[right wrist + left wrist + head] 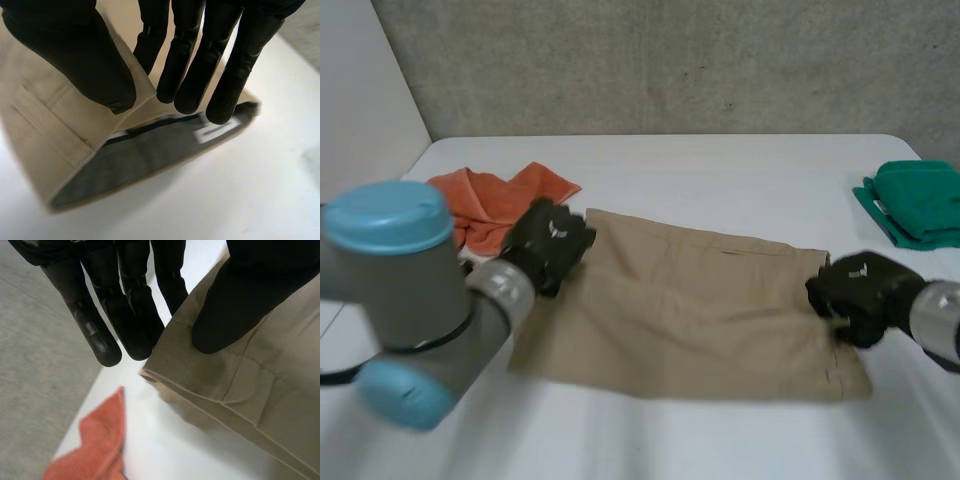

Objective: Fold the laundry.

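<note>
Above the white table point(720, 170), in the head view, a tan garment point(690, 310) is being held up between the two hands. Its far corner, beside an orange cloth point(485, 200), is being held by the left hand point(548, 243), and its opposite edge by the right hand point(860, 295). A folded green cloth point(920, 205) is lying well apart, near the table's right edge.

In the left wrist view, that corner is being pinched between the thumb point(235, 305) on top and the fingers point(130, 315) at its hem. It is being held clear of the table, with a stitched seam point(247, 390) just beside the thumb.

In the right wrist view, the upper layer of the waistband is being pinched between thumb and fingers. The waistband is being held open, so a grey lining point(140, 155) and a white label point(215, 131) are being exposed.
</note>
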